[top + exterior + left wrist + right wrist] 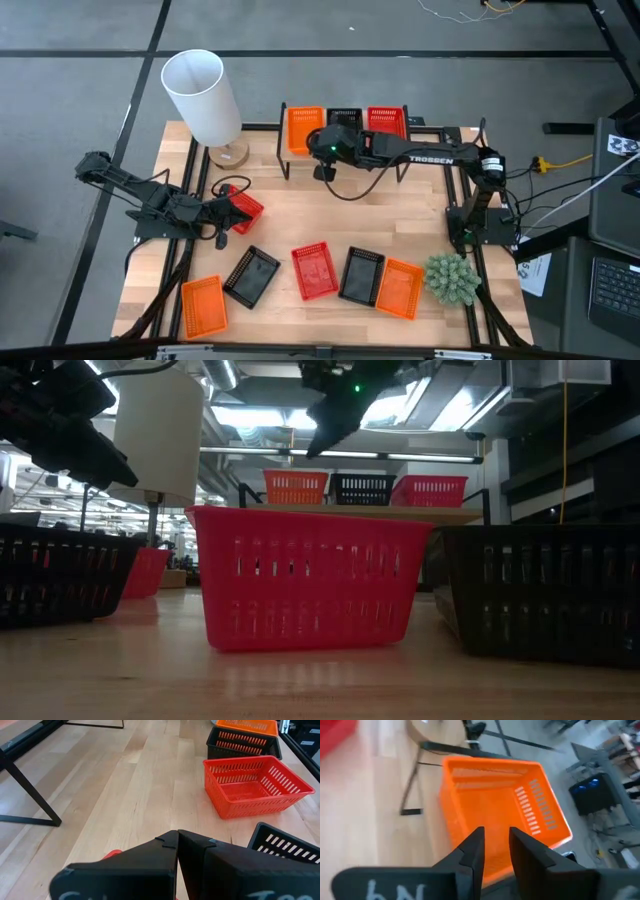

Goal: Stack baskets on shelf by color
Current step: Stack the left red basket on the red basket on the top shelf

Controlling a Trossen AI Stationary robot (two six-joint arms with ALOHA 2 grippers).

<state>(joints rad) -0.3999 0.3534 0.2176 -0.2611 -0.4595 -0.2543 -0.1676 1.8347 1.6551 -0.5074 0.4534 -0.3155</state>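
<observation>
Three baskets stand side by side on the shelf [450, 514] at the table's far edge: an orange basket [304, 128], a black basket [345, 117] and a red basket [387, 120]. My right gripper [496, 840] hangs open above the near side of the orange shelf basket [505, 815], with nothing between its fingers. Several more baskets lie in a row near the table's front edge: orange [203, 305], black [250, 275], red [315, 272], black [360, 275] and orange [400, 288]. My left gripper [176, 865] is shut at the table's left, over a tilted red basket [243, 208]. My left gripper's shut fingers stand over the tilted red basket, of which only a red scrap [112, 854] shows beneath them. The gripper itself hides the place, so I cannot tell whether it touches the basket.
A white lamp [205, 95] on a wooden foot [228, 155] stands at the far left, beside the shelf. A green plant [452, 278] sits at the near right corner. Bare wood lies between the shelf and the front row of baskets.
</observation>
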